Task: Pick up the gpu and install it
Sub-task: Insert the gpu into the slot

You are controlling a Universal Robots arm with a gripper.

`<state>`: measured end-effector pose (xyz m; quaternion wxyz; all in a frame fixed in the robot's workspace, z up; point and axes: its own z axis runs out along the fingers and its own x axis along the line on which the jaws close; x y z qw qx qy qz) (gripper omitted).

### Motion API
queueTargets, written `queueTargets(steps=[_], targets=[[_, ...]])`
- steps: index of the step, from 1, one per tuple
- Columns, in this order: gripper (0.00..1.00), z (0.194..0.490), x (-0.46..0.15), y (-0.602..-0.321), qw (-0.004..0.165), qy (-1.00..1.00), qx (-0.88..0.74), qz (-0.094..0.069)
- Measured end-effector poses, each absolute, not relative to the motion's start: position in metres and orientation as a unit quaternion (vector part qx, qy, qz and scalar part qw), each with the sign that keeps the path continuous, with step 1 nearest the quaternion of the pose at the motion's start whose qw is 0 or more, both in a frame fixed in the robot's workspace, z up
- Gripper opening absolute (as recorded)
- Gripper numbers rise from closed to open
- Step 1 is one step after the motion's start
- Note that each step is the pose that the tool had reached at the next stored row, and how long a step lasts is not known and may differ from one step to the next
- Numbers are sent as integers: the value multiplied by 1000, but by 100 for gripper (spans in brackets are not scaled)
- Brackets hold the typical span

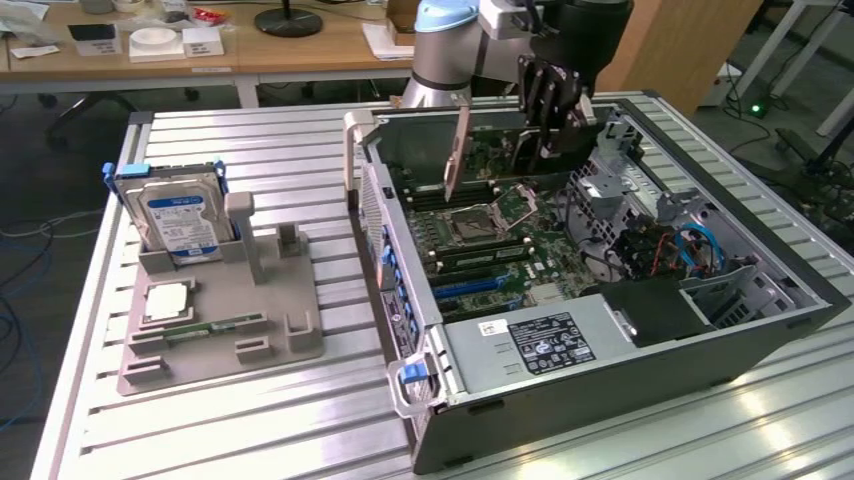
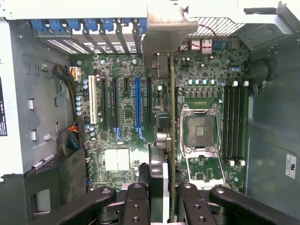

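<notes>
The gpu (image 1: 461, 152) hangs upright over the open computer case (image 1: 747, 330), its pale metal bracket toward the case's rear wall. My gripper (image 1: 550, 125) comes down from above and is shut on the card's top edge. In the wrist view the gpu (image 2: 172, 117) appears edge-on as a thin green strip between my fingers (image 2: 137, 204), with its bracket (image 2: 161, 35) near the rear slot covers. The card hovers above the motherboard (image 2: 122, 122), between the blue expansion slot (image 2: 138, 101) and the CPU socket (image 2: 201, 129). I cannot tell whether its lower edge touches a slot.
On the exterior view's left, a grey fixture (image 1: 220, 320) holds a blue-labelled hard drive (image 1: 180, 220), a processor (image 1: 167, 300) and a memory stick (image 1: 220, 327). Inside the case are the power supply (image 1: 534, 345), cables (image 1: 687, 250) and memory slots (image 2: 234, 122). The arm base (image 1: 447, 50) stands behind.
</notes>
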<state>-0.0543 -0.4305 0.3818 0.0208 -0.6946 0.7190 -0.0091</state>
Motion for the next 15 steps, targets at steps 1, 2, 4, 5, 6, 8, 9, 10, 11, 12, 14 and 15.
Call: queueTargets(steps=[1,2,4,5,6,8,9,10,11,12,14,15], targets=[[28,382,-54,-430,21,719,-695,-9],[28,382,-54,-431,21,719,-695,-9],[28,381,-54,-431,21,719,-695,-9],[28,381,-54,-431,21,719,-695,-9],[28,380,-54,-431,21,719,-695,-9],[28,379,-54,-431,20,719,-695,-10],[28,378,-55,-431,19,719,-695,-10],[28,378,-55,-431,19,719,-695,-10],[28,377,-55,-431,19,719,-695,-10],[28,376,-55,-431,19,719,-695,-9],[28,375,-55,-431,19,719,-695,-9],[28,375,-55,-431,19,719,-695,-9]])
